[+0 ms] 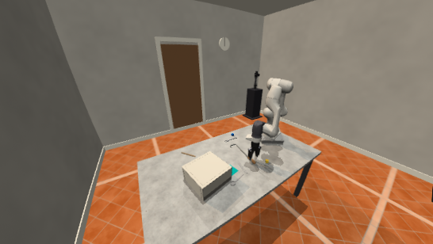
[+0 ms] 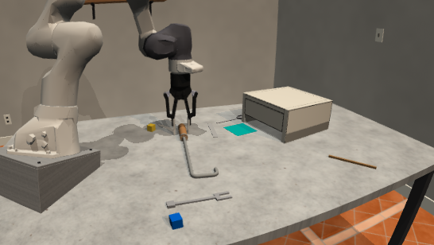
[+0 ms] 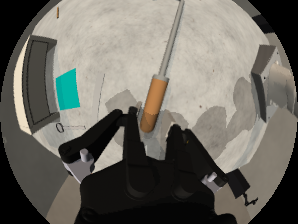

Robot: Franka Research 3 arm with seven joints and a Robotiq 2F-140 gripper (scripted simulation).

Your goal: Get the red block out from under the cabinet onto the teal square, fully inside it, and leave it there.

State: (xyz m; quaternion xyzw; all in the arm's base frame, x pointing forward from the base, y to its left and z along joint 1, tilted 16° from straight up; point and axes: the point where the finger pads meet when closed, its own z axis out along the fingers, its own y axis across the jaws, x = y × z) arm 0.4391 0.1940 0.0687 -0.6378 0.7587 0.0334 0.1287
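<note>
My gripper (image 2: 180, 123) (image 1: 253, 157) (image 3: 152, 111) is open, with its fingers partly spread. It hangs low over the table, straddling the near end of the wooden handle (image 2: 183, 131) (image 3: 154, 99) of a long metal hook tool (image 2: 188, 157) (image 3: 174, 26), with nothing between the fingers. The tool lies flat, its hooked end (image 2: 207, 175) pointing away from the arm. The teal square (image 2: 239, 129) (image 1: 235, 170) (image 3: 67, 90) lies in front of the beige cabinet (image 2: 294, 107) (image 1: 206, 172) (image 3: 36, 83). The red block is hidden; I see none of it under the cabinet.
A yellow cube (image 2: 151, 127) (image 1: 267, 161) sits left of the gripper. A blue cube (image 2: 176, 220) and a grey forked tool (image 2: 199, 199) lie near the table's front edge. A wooden stick (image 2: 352, 161) (image 1: 188, 154) lies toward the table's right side. The robot base (image 2: 44, 167) stands at the left.
</note>
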